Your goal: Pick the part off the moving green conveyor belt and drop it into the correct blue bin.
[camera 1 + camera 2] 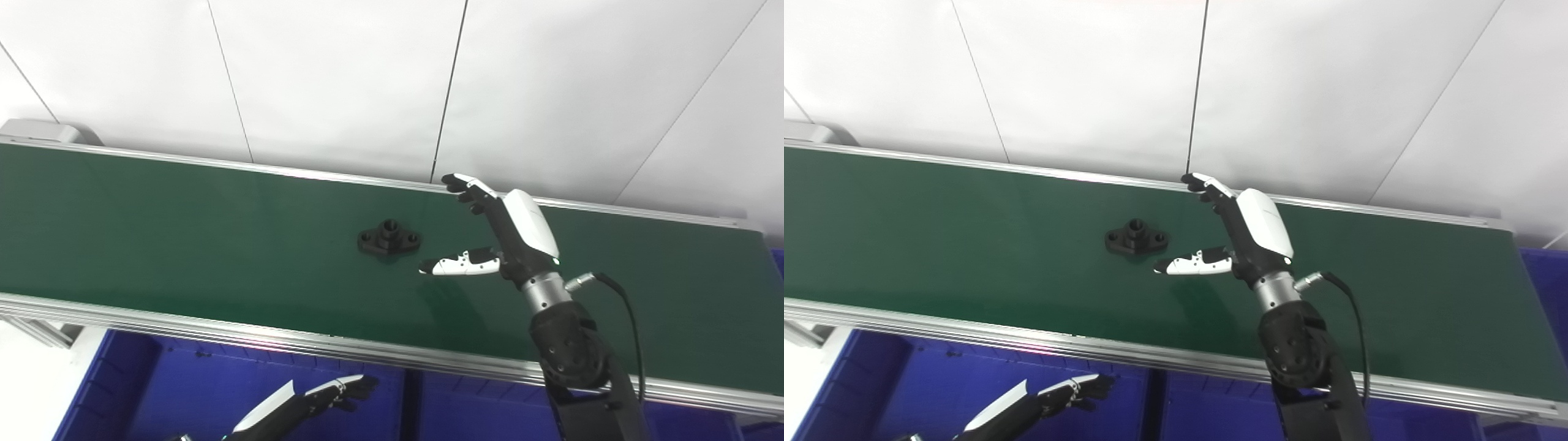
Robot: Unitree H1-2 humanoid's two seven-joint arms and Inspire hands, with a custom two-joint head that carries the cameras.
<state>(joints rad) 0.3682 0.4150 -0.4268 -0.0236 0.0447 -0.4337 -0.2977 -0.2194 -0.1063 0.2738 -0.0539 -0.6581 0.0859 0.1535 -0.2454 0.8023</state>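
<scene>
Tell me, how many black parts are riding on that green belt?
1. The black part lies near the middle of the green belt, just left of the right hand, untouched. None appears hidden.

Right hand: white glossy shell over the back, black beneath and along the fingers, white caps on the upper faces. Thumb mostly white, dotted with small dark screw holes, black at the tip. Below it a short silver metal wrist collar with a plug fitting on the side. From that fitting, a thin black cable looping down along the arm. Forearm matte black, rounded housing pitted with small holes (screws or vents, too small to tell). Left hand: same scheme, black fingers with white upper panels, and a long white tapered plate over a black forearm.
</scene>
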